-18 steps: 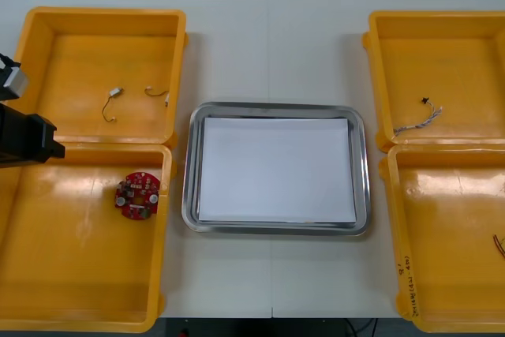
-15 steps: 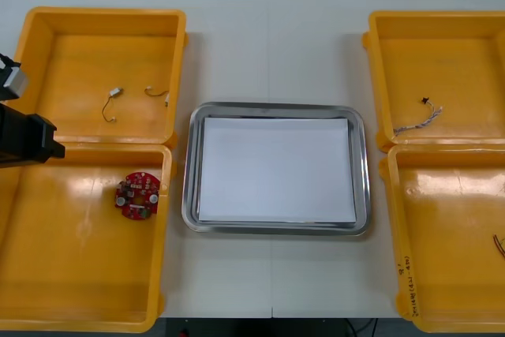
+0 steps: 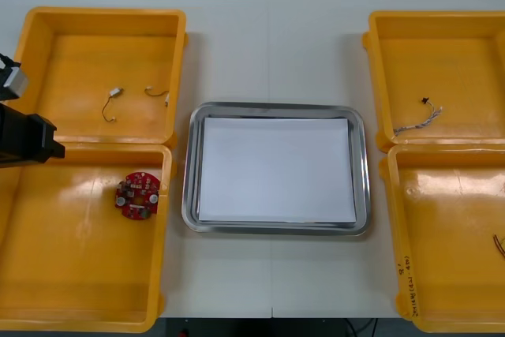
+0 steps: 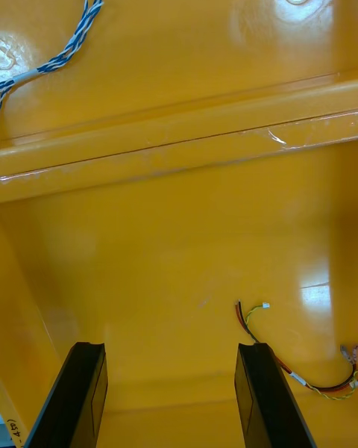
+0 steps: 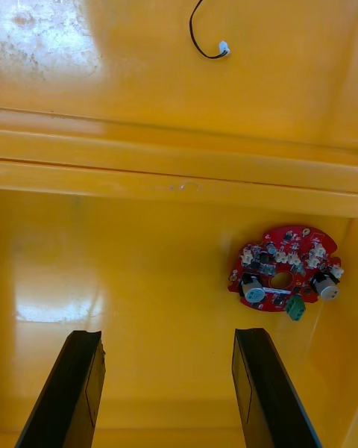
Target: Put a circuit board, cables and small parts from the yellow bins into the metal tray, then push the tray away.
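Left wrist view: I hold L gripper (image 5: 168, 388) wide over bin (image 5: 112, 269), prob to straddle board (image 5: 283, 278); R gripper (image 4: 171, 396) wide too, cable (image 4: 298, 362) by one finger. Tray (image 3: 189, 171) not loaded yet.

I get left arm (image 3: 24, 138) cropped at edge, left of metal tray (image 3: 276, 107); red and yellow cable (image 3: 499, 246) cropped, right of it.

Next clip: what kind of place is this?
Probably a lab kitting bench: yellow bins flank a metal tray on a light table, holding a round red circuit board and a twisted blue and white cable. Left gripper and right gripper hover open over the near bins.
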Robot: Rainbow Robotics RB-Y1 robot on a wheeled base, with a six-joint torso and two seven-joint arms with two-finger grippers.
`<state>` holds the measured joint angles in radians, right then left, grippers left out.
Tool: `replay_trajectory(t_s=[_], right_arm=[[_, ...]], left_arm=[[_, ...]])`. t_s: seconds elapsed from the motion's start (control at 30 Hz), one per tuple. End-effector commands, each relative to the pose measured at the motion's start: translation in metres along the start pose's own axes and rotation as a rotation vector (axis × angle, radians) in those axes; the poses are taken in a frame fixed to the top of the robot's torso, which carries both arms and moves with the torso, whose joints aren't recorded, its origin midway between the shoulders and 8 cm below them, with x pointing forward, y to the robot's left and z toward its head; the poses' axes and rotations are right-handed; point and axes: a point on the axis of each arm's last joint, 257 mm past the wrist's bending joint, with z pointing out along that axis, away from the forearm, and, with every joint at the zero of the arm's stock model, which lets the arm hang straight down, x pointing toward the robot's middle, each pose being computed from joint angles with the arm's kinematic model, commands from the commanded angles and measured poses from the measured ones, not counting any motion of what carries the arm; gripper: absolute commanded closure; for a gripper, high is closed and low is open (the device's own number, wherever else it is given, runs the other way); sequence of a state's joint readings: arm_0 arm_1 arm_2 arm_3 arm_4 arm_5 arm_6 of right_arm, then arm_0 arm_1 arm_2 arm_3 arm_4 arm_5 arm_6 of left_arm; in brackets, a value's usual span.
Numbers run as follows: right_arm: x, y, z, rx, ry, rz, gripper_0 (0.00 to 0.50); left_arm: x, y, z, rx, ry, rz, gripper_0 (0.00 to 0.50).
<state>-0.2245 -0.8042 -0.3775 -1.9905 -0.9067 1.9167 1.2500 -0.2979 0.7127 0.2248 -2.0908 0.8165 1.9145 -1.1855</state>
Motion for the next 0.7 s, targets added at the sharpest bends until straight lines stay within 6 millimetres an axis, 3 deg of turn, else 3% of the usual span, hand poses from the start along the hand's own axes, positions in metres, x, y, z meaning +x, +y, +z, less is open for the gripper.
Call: replay_trajectory(t_s=[0.03,0.7], right_arm=[[-0.0114,-0.0159,-0.0187,0.037,-0.038,0.008,0.0],[-0.0114,-0.0159,-0.0187,0.037,-0.038,0.008,0.0]], left_arm=[[-0.0017,0.0158,-0.0109,-0.053,-0.023,-0.08,0.0],[-0.0017,0.0158,-0.0109,-0.053,-0.023,-0.08,0.0]])
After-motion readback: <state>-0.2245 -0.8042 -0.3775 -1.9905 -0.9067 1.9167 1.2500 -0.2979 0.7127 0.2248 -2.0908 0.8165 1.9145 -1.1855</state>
